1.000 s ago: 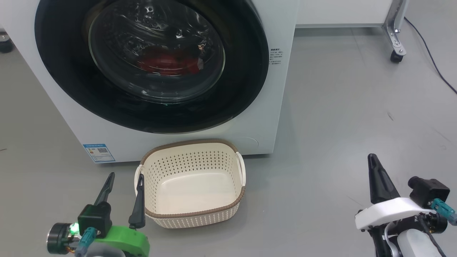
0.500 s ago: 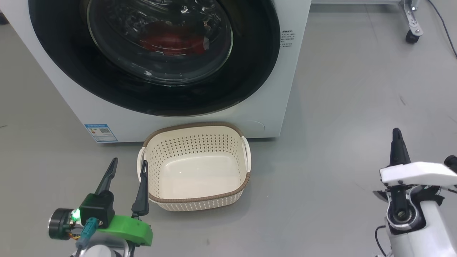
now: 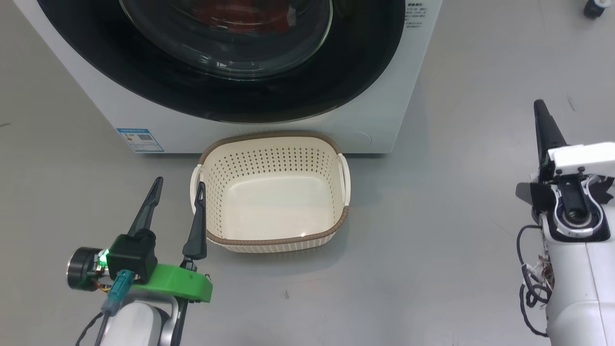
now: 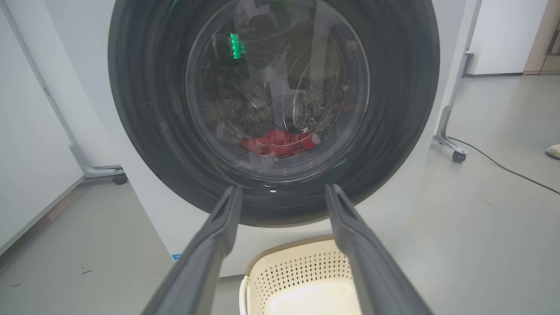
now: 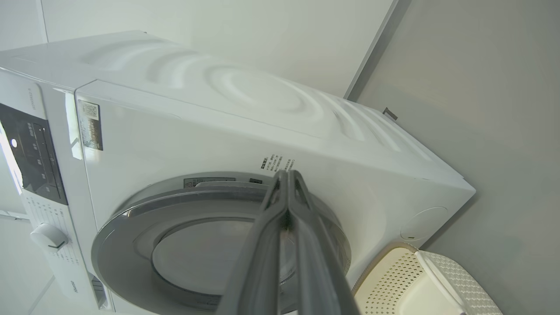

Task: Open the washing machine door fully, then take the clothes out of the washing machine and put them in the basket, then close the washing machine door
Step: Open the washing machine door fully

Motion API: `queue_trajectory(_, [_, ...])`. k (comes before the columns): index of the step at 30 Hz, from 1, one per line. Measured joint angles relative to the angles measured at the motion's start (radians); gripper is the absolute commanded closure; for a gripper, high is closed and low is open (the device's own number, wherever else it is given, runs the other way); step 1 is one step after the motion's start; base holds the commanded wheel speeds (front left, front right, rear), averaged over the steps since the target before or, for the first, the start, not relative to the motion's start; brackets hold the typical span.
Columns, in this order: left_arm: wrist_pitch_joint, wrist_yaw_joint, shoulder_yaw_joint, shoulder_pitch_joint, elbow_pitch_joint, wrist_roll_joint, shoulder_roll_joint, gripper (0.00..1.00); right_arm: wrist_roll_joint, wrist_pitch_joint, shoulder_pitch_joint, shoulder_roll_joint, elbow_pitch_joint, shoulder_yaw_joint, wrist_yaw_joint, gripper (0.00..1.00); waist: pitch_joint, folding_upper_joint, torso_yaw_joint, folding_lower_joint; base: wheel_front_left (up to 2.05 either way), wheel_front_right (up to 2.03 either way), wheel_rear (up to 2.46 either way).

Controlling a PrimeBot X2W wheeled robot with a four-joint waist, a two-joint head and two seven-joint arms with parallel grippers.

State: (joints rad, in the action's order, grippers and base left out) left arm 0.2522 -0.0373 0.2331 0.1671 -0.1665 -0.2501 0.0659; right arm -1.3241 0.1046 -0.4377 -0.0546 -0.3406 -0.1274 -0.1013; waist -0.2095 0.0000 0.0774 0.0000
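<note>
The washing machine (image 3: 96, 96) stands in front of me, and its door (image 3: 336, 72), black-rimmed with a glass bowl, lies shut against the front. Red clothes (image 3: 230, 9) show through the glass, low in the drum; the left wrist view shows these clothes (image 4: 275, 144) behind the door (image 4: 144, 131). The cream basket (image 3: 274, 239) sits empty on the floor below the door. My left gripper (image 3: 179, 182) is open beside the basket's left handle, holding nothing. My right gripper (image 3: 539, 105) is shut and empty, far right of the basket; in its wrist view the right gripper (image 5: 286, 173) points at the machine (image 5: 218, 122).
Grey floor spreads around the machine and basket. A blue sticker (image 3: 139, 139) marks the machine's lower left corner. A wheeled metal frame leg (image 4: 450, 144) and a black cable (image 4: 503, 168) lie to the machine's right, and another caster (image 4: 118, 177) sits to its left.
The head camera has tilted down, so the machine and basket sit differently in the picture. My right arm has rolled its wrist and pushed its shut gripper forward. The left gripper stays open by the basket.
</note>
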Motion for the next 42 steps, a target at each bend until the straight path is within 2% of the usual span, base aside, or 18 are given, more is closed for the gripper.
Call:
queue_trajectory(8, [0.000, 0.008, 0.021, 0.046, 0.021, 0.010, -0.013, 0.00, -0.085, 0.113, -0.134, -0.020, -0.018, -0.026, 0.039, 1.00, -0.071, 0.0000, 0.026, 0.0000, 0.00, 0.00, 0.00])
queue_trajectory(19, [0.000, 0.017, 0.049, 0.113, 0.043, 0.022, -0.019, 0.00, -0.138, 0.236, -0.324, -0.091, -0.025, -0.028, 0.096, 1.00, -0.169, 0.0000, 0.069, 0.0000, 0.00, 0.00, 0.00])
queue_trajectory(30, [0.000, 0.025, 0.072, 0.163, 0.043, 0.024, -0.026, 0.00, -0.155, 0.336, -0.446, -0.142, -0.058, 0.003, 0.114, 1.00, -0.235, 0.0000, 0.124, 0.0001, 0.00, 0.00, 0.00])
queue_trajectory(42, [0.000, 0.025, 0.096, 0.188, 0.041, 0.022, -0.030, 0.00, -0.152, 0.409, -0.580, -0.164, -0.100, 0.053, 0.156, 1.00, -0.283, 0.0000, 0.177, 0.0001, 0.00, 0.00, 0.00])
